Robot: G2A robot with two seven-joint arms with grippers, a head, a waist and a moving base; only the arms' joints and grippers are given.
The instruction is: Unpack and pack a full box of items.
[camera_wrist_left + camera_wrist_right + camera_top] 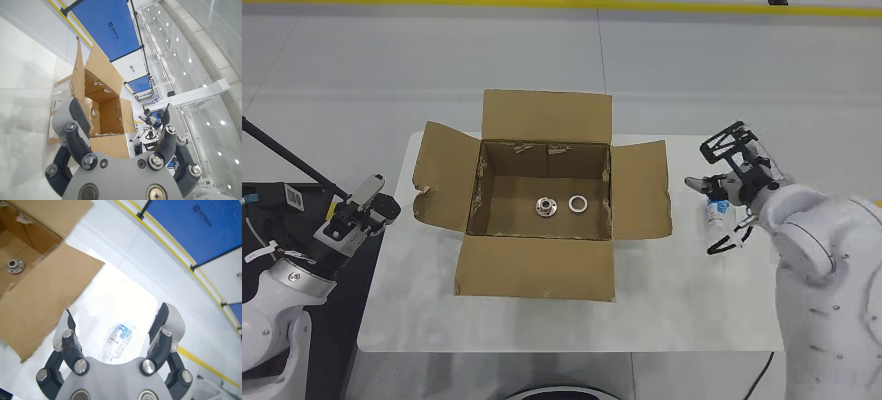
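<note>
White tabletop (542,322) carries an open cardboard box (537,268), its flaps splayed for access. A flanged metal hub (546,206) and a metal ring (579,205) sit on its floor. At 3 o'clock from the box a clear plastic bottle (118,342) rests on the table beneath the right gripper (116,315), whose fingers are spread wide and empty, probably to straddle it. The left gripper (122,108), likewise spread and empty, hangs at 9 o'clock, out of the way.

A white table (692,300) stands on a pale grey floor (342,80), with a dark surface (352,300) just beside its left edge and a thin black rod (282,155) slanting above that. A yellow floor line (542,4) runs along the far side. Behind it stand blue panels (94,19) — under a high ceiling with rows of round lights (190,60).
</note>
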